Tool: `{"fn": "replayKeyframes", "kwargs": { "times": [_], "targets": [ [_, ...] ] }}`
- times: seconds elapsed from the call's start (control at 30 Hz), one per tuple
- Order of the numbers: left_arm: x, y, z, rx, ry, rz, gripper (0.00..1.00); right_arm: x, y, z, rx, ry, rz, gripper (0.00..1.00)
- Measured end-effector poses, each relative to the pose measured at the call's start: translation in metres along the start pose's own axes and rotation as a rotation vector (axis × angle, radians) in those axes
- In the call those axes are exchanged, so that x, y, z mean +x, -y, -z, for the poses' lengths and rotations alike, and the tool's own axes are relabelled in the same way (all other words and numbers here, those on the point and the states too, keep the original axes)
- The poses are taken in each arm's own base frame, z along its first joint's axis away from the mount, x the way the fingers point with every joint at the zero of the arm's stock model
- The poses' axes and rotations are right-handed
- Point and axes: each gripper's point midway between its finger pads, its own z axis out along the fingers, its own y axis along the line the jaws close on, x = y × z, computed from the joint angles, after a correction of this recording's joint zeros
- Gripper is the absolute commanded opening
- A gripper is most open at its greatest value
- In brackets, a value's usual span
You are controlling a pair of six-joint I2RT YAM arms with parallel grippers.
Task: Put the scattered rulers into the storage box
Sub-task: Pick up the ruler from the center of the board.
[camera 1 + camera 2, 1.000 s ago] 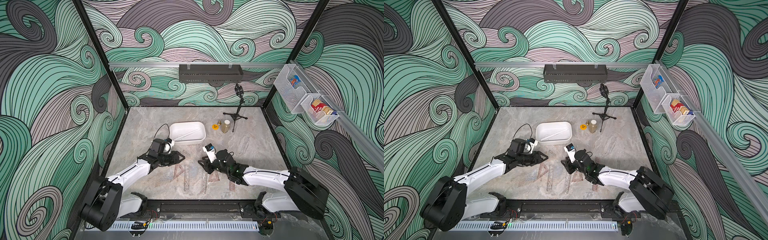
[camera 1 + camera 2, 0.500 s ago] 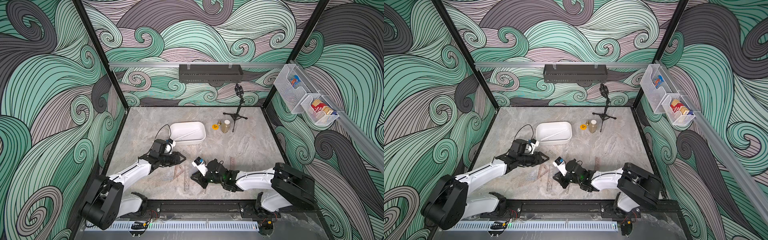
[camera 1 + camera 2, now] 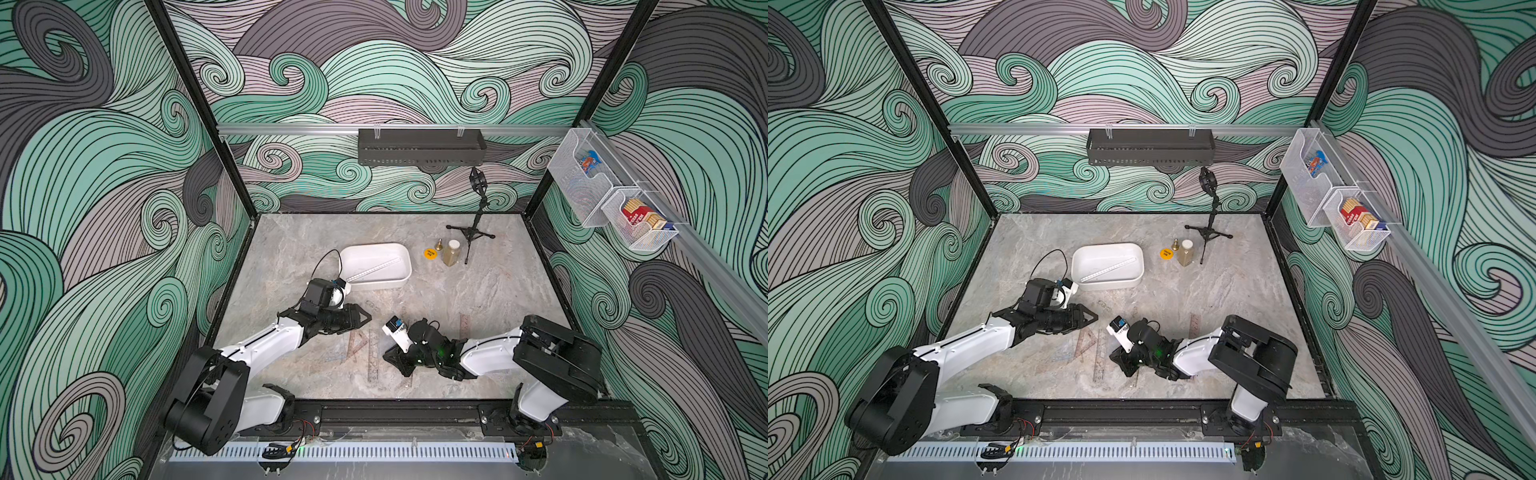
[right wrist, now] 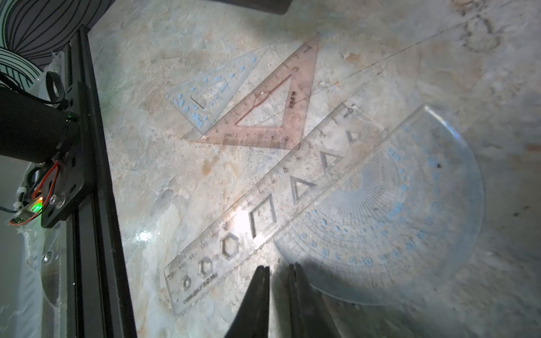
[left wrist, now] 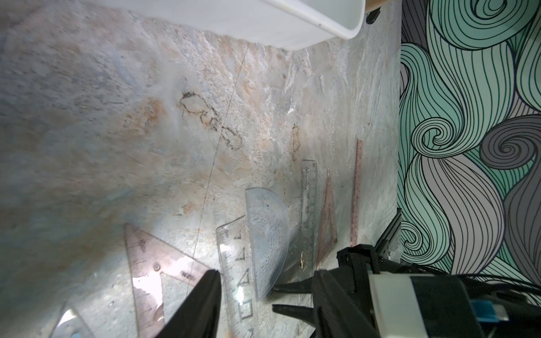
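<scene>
The white storage box (image 3: 378,284) (image 3: 1108,284) holds one clear ruler (image 3: 374,269). Several rulers lie flat near the table's front: a pink triangle (image 4: 278,111), a bluish triangle (image 4: 210,90), a clear stencil strip (image 4: 263,204) and a half-round protractor (image 4: 395,210) overlapping that strip. A clear straight ruler (image 5: 308,204), a slim pink triangle (image 5: 328,222) and a pink strip (image 5: 355,199) lie further right. My right gripper (image 4: 278,267) (image 3: 390,361) is low at the protractor's rim, jaws a narrow gap apart with bare table between. My left gripper (image 5: 267,275) (image 3: 361,322) hovers open, empty, over the pile.
A bottle (image 3: 451,253), a yellow disc (image 3: 430,253) and a tripod stand (image 3: 473,232) stand behind and right of the box. The black front rail (image 4: 87,175) runs close to the rulers. A dark tray (image 3: 419,147) and wire baskets (image 3: 615,195) hang on the walls.
My right arm swung left and toward the front edge, down to the protractor, and its jaws narrowed. The left arm shifted only slightly right.
</scene>
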Motion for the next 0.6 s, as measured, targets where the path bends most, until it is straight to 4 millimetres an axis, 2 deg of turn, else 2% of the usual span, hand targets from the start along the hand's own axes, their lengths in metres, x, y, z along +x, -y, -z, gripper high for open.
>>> {"fn": "replayKeyframes", "kwargs": {
  "times": [0.37, 0.47, 0.6],
  "targets": [
    [0.000, -0.003, -0.003, -0.009, -0.009, 0.003, 0.55, -0.025, 0.027, -0.007, 0.036, 0.030, -0.019, 0.20],
    [0.001, -0.006, -0.007, -0.014, -0.018, 0.011, 0.56, -0.036, 0.031, 0.003, 0.022, 0.062, -0.038, 0.19],
    [-0.002, -0.009, -0.014, -0.023, -0.033, 0.020, 0.56, -0.070, 0.030, 0.025, -0.016, 0.182, -0.059, 0.13]
  ]
}}
